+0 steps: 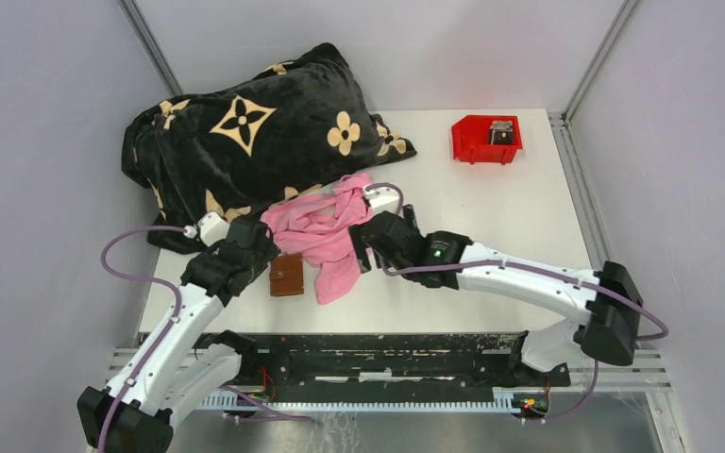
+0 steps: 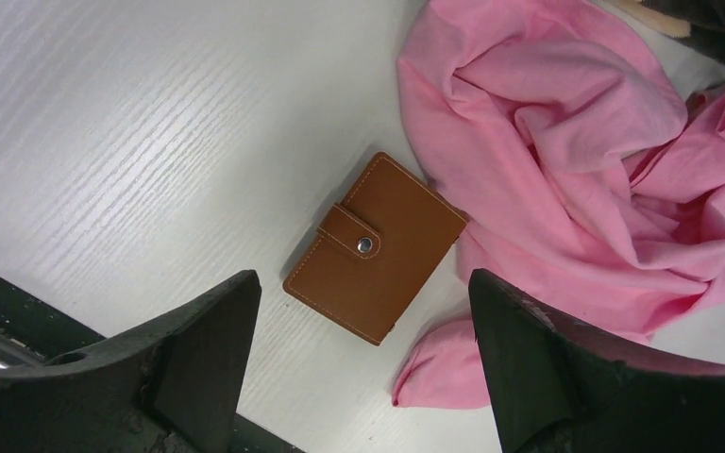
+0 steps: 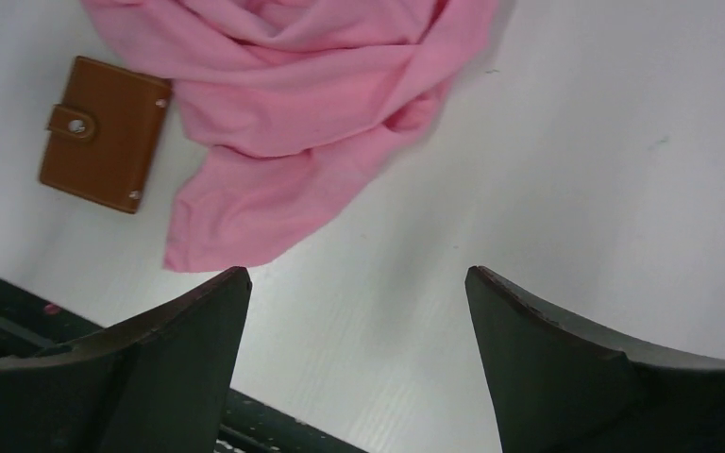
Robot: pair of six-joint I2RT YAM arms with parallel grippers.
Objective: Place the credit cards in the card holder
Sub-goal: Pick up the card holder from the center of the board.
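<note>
Left gripper (image 2: 361, 278) (agape) over stitched leather card holder (image 2: 378, 250); rumpled cloth (image 2: 566, 160)

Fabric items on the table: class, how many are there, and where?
2. A black plush blanket with tan flowers lies far left; a crumpled pink cloth lies mid-table beside it. Others may hide underneath.

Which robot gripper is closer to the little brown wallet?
Left. The left gripper hangs right by the card holder, at its left. The right gripper is past the pink cloth, on the holder's right, farther off.
</note>
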